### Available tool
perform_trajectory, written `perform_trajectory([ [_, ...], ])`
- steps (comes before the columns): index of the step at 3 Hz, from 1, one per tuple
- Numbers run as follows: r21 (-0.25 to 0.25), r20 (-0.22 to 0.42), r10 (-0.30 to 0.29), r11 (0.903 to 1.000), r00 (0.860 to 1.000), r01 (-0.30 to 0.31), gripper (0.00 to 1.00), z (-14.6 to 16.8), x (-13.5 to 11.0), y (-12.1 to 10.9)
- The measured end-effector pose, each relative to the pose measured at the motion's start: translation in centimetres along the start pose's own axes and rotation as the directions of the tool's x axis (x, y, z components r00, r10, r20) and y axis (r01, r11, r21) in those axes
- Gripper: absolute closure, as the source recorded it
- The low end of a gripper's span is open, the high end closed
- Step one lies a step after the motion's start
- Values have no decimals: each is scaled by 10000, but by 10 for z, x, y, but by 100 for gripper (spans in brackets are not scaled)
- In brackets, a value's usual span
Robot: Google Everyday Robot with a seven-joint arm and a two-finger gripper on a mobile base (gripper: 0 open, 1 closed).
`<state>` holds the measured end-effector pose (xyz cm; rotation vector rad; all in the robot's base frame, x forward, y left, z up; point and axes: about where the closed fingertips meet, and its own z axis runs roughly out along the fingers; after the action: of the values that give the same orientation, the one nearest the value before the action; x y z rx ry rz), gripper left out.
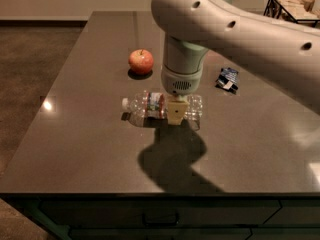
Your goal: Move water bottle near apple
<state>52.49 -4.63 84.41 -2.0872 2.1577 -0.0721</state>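
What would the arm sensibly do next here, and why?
Probably carry the water bottle over near the apple: it lies on its side in the grip, the gripper is down at its middle, and the apple sits apart, farther back. Letting go comes after.

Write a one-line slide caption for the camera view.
Pincer over the middle of the lying water bottle; apple apart, farther back.

Water bottle (146,104) lying on side; end effector (175,114) over middle, gripping it; red apple (141,61) behind.
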Motion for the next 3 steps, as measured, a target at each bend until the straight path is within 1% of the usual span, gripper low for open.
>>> perform_trajectory([
  [1, 34, 167, -136, 9999, 9998, 135, 93, -9, -27, -15],
  [2, 75, 209, -449, 9990, 9988, 448, 100, -12, -57, -31],
  [3, 30, 19, -638, 9980, 9980, 638, 100, -4, -77, -47],
])
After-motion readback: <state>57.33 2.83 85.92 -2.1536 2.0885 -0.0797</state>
